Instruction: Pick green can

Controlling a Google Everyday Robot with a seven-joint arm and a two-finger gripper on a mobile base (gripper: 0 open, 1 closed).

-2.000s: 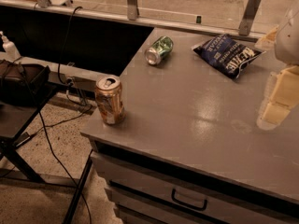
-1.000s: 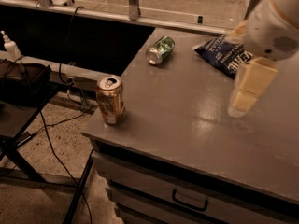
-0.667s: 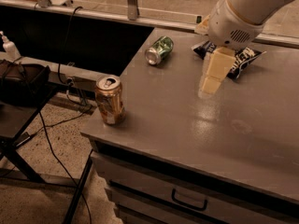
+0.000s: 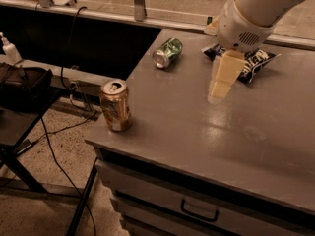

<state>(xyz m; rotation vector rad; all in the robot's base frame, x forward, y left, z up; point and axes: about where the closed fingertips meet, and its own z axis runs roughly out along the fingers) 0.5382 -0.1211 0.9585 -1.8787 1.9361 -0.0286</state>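
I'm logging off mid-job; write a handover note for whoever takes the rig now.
The gripper hovers over the grey tabletop, holding nothing.
The small shiny green aluminium can lies on its side near the table's far left edge, left of the gripper and not touching it.
Done: nothing grasped. Left: reach the can, grasp, lift.
Ignore the upright orange-copper can at the front left.

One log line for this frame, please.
green can: on its side, near table far edge, not grasped | tool: above table, apart from green can | orange can: upright, front corner
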